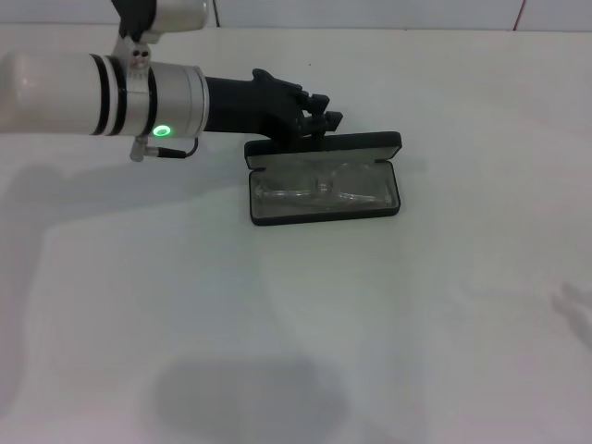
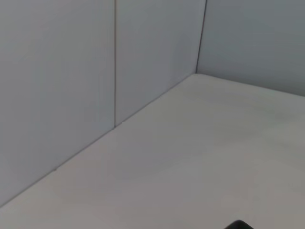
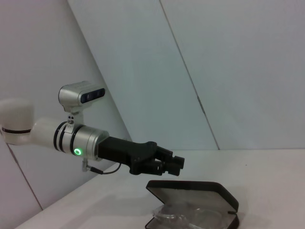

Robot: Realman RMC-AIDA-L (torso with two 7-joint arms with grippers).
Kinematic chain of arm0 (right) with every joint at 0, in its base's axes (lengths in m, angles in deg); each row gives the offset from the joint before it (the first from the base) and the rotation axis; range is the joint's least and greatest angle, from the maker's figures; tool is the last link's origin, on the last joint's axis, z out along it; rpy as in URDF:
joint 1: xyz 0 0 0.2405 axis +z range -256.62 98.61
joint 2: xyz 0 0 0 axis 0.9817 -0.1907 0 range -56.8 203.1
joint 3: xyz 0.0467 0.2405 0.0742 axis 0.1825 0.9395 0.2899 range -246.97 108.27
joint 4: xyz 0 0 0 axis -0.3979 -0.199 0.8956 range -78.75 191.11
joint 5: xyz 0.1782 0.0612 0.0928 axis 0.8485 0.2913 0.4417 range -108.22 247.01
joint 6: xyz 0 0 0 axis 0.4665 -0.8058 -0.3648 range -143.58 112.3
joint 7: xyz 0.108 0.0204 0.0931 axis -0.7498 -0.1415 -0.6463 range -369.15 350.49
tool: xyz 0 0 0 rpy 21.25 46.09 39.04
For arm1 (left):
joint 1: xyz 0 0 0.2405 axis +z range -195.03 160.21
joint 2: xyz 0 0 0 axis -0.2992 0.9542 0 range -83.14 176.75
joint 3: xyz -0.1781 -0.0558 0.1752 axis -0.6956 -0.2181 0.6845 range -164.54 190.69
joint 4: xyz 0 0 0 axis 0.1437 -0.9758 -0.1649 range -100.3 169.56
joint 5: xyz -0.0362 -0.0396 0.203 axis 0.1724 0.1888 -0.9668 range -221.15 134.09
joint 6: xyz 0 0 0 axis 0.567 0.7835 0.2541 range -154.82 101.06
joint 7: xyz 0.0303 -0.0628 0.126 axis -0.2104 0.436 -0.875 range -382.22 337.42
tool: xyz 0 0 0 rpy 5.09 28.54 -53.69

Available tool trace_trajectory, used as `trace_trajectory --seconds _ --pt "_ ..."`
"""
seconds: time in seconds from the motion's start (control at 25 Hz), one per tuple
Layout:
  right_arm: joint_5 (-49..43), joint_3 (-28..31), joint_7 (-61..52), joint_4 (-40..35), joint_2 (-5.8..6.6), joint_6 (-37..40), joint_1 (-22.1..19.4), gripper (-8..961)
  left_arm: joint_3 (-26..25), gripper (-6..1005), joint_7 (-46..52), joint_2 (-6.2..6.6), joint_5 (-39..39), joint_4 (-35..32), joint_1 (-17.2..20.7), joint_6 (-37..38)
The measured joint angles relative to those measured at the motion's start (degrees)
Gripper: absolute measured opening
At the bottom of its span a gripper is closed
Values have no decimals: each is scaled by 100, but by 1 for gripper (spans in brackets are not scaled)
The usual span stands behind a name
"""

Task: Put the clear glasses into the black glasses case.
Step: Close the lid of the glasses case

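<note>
The black glasses case (image 1: 324, 148) lies open at the table's middle, its lid raised at the far side. Inside its tray the clear glasses (image 1: 314, 191) rest flat. My left gripper (image 1: 331, 118) hovers just behind and above the lid's far edge, partly open with nothing in it. From the right wrist view, the left gripper (image 3: 177, 164) hangs a little above the open black glasses case (image 3: 190, 194), apart from it, with the clear glasses (image 3: 186, 215) lying in the tray. The right gripper shows in no view.
The white table (image 1: 277, 324) spreads wide around the case. Pale wall panels (image 2: 71, 86) stand at its far edge. A small dark edge (image 2: 238, 225) peeks in at the rim of the left wrist view.
</note>
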Motion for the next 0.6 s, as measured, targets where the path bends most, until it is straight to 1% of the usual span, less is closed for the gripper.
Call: trace_trajectory --seconds 0.32,0.6 --pt "-2 -11 18 73 0 -27 120 173 6 277 8 -41 -176 21 -10 -10" --pt "-2 3 139 236 0 -28 152 174 10 278 44 -44 -187 46 -9 -47"
